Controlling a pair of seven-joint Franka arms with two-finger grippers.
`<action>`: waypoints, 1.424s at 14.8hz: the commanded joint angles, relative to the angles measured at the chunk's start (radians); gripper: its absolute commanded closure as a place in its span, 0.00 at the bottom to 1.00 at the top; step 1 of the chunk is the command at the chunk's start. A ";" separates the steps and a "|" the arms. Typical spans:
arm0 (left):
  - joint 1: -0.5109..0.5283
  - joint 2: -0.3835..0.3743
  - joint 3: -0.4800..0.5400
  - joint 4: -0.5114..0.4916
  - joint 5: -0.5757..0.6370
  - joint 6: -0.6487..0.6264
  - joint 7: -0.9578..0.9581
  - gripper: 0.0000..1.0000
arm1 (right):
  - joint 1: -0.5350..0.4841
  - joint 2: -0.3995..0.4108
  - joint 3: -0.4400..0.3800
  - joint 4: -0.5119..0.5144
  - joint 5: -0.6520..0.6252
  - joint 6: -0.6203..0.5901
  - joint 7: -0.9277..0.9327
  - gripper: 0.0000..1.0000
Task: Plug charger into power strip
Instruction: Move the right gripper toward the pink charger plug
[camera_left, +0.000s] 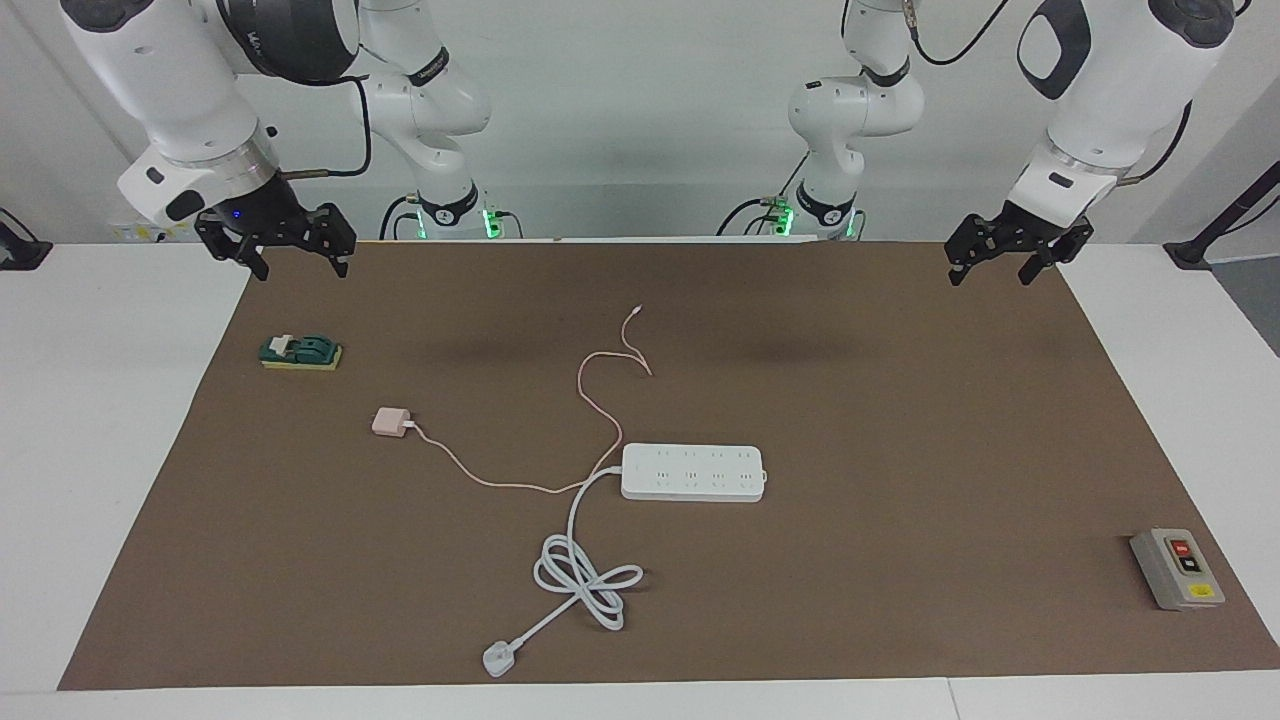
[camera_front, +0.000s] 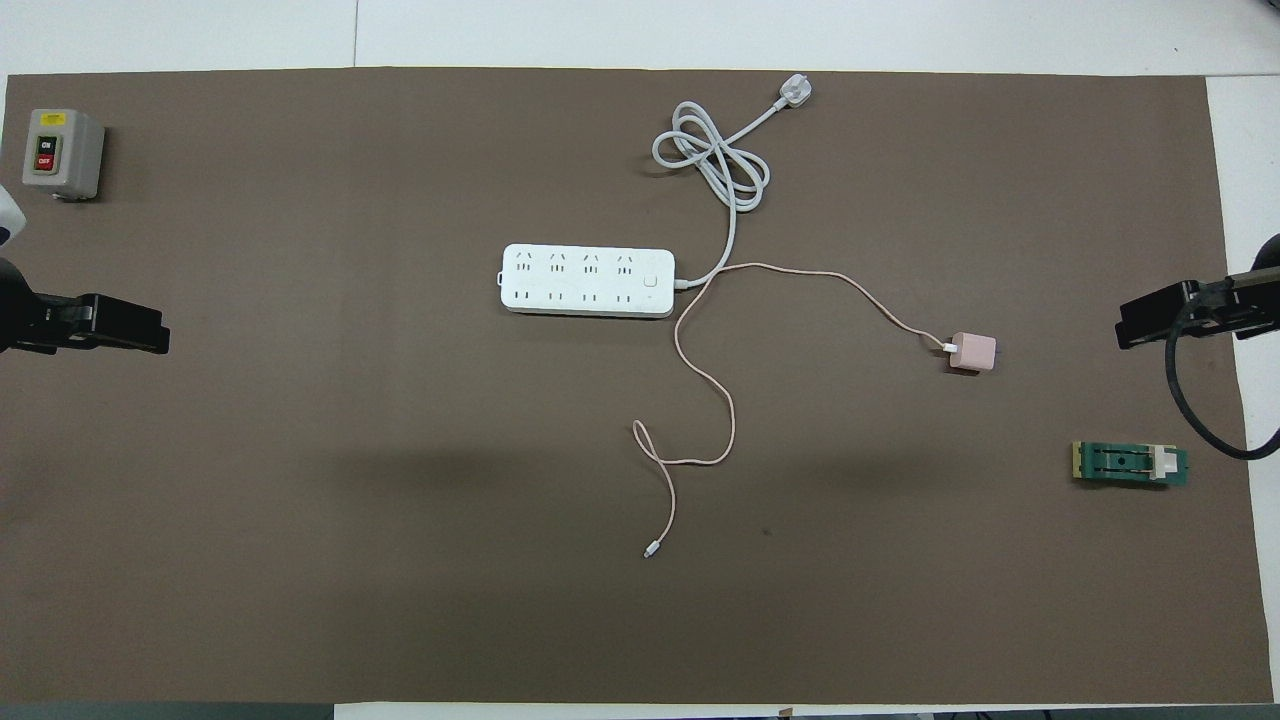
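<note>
White surface (camera_left: 110, 420) with a brown mat (camera_left: 900, 450) is carrying the power strip (camera_left: 692, 472) lying mid-mat, its thick white cord (camera_left: 585, 575) coiling away from the robots. The pink charger (camera_left: 389, 421) is sitting unplugged toward the right arm's end, apart from the strip, its thin cable (camera_left: 600, 410) trailing past the strip's end; a green block (camera_left: 301, 352) and a grey button box (camera_left: 1177, 568) are lying near opposite mat ends. Left pincer (camera_left: 1012, 262) and right pincer (camera_left: 290, 252) are both hovering wide and holding nothing over the mat's robot-side corners, arms waiting.
</note>
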 joint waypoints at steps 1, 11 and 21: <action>-0.006 -0.031 0.002 -0.034 0.022 0.012 -0.017 0.00 | 0.004 -0.005 0.000 -0.009 -0.015 0.005 0.020 0.00; -0.006 -0.031 0.002 -0.034 0.022 0.012 -0.015 0.00 | -0.012 -0.031 0.000 -0.098 0.041 0.010 0.245 0.00; -0.006 -0.031 0.002 -0.034 0.022 0.012 -0.015 0.00 | -0.182 0.101 -0.003 -0.229 0.421 0.112 0.769 0.00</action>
